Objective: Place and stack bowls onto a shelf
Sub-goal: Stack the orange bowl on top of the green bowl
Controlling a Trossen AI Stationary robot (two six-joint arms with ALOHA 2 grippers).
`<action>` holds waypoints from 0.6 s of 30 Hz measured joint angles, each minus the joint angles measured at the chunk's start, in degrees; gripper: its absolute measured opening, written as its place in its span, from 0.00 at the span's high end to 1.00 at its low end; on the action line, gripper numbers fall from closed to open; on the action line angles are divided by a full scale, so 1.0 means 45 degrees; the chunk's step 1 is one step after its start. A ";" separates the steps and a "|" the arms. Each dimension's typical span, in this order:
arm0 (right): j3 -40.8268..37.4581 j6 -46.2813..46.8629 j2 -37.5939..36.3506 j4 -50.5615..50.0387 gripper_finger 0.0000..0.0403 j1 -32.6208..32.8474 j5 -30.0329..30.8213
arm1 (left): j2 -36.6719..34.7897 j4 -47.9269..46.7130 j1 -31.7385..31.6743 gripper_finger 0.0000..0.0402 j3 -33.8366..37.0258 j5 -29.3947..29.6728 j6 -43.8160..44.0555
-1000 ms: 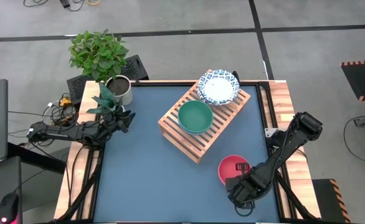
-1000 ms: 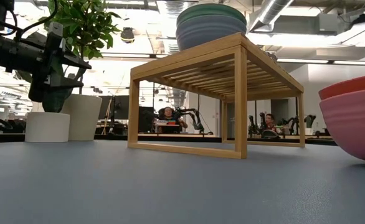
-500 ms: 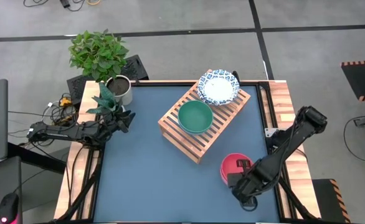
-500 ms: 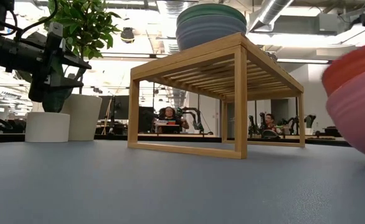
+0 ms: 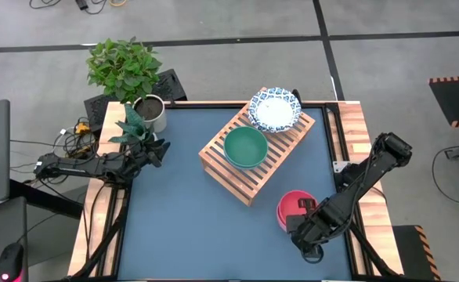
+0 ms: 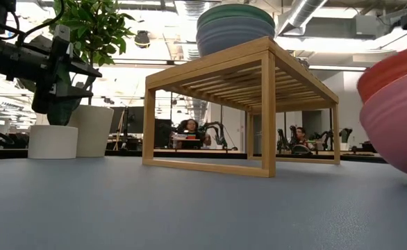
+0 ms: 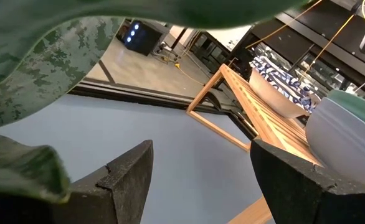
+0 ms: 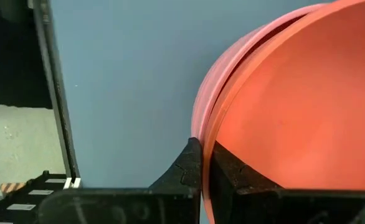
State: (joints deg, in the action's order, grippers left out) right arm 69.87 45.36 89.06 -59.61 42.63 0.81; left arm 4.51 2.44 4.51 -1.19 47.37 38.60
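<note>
Right claw pinching pink-red bowl rim, bowl now tilted, barely shifted

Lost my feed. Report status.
Right gripper shut on pink-red bowls' rim, tilted off the table. Left gripper open, idle by plant. Shelf front end free.

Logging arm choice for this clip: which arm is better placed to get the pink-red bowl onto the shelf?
Right. Its hand is already shut on the pink-red bowl's rim near the shelf; the left hand sits across the table by the plants.
</note>
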 joint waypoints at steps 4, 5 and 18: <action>0.0005 0.0878 0.0005 -0.1191 0.93 -0.0005 0.0135 | 0.0000 -0.0001 -0.0001 0.37 0.0000 0.0000 -0.0002; 0.0005 0.0990 0.0005 -0.1419 0.93 -0.0007 0.0144 | 0.0000 -0.0001 -0.0004 0.37 0.0000 0.0000 -0.0002; 0.1720 0.0618 0.0019 -0.3651 0.93 -0.0009 0.1445 | 0.0000 -0.0005 0.0000 0.37 0.0000 -0.0005 -0.0201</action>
State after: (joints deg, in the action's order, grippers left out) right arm 77.61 48.14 89.14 -76.04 42.59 7.31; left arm 4.51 2.42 4.51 -1.19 47.35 37.69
